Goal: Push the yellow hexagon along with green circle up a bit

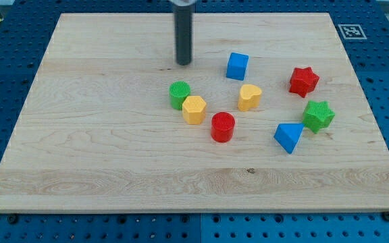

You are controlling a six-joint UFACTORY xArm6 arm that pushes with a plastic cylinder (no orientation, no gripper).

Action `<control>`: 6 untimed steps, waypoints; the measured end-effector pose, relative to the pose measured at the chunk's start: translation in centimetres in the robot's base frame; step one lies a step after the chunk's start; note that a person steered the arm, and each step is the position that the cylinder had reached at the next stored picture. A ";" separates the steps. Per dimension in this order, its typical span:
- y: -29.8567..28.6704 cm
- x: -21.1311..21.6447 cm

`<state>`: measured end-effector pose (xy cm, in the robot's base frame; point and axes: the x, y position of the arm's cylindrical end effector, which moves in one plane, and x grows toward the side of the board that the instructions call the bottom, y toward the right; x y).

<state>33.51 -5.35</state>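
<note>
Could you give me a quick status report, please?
My tip above the green circle, apart. Yellow hexagon touching it. Nothing between.

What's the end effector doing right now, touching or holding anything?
My tip: a bare rod, nothing to open or close, holding nothing. It touches no block, sitting toward the view's top from the green circle and yellow hexagon.

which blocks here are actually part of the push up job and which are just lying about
For the job:
yellow hexagon
green circle, touching it at its upper left
my tip, above both, apart from them

Lying about:
blue cube
yellow heart
red cylinder
red star
green star
blue triangle
</note>
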 end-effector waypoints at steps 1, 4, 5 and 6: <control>-6.0 -0.1; -7.4 12.4; -6.8 16.9; -2.7 18.9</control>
<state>52.43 -8.07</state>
